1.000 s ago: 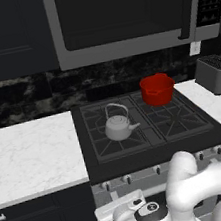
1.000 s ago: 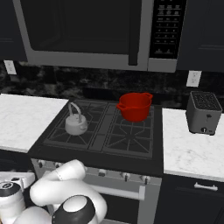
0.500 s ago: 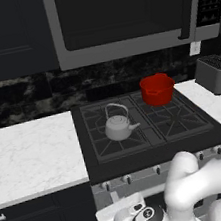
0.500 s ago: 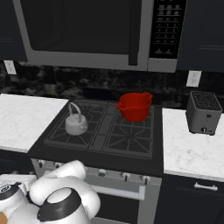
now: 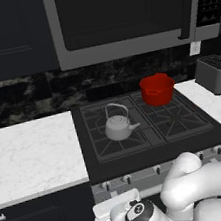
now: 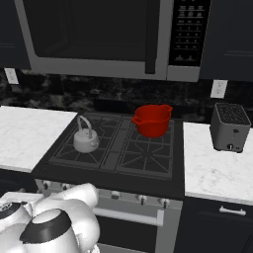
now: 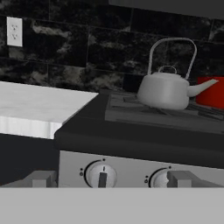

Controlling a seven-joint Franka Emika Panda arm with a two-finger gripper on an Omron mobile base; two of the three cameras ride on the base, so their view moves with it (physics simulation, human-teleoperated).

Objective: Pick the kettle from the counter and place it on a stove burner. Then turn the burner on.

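We see the kettle (image 5: 118, 127) standing upright on the stove burner (image 5: 117, 136) at the front left of the cooktop, its spout toward the red pot (image 5: 156, 89), which sits behind and to the right. The white counter (image 5: 30, 153) lies left of the kettle. Our tool (image 7: 112, 178) hangs low before the stove knobs (image 7: 101, 175), fingertips wide apart, holding nothing.
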